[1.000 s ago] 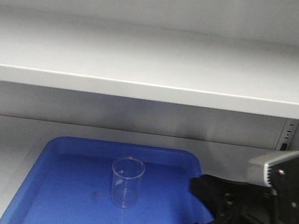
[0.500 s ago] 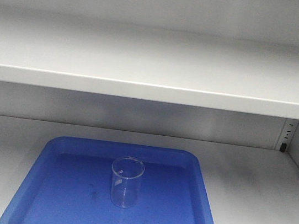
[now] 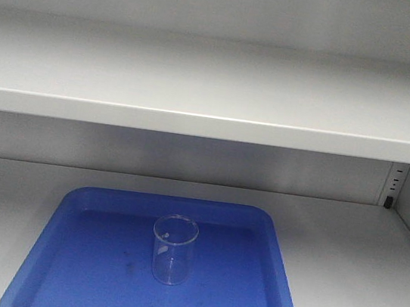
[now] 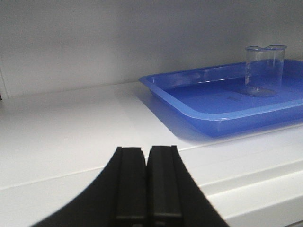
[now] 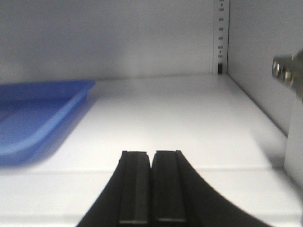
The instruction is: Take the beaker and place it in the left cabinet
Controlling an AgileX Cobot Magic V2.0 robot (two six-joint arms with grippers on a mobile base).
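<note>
While beaker stands upright in blue tray, wrist views alone show left hand, right hand pressed closed.

back wall: plain light grey, centre of frame | slotted rail: right edge, dark slots | light: soft, even, faint shadow under upper shelf

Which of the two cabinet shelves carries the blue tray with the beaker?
The lower shelf: the blue tray lies on it with the beaker upright inside. The upper shelf shows nothing on it.
</note>
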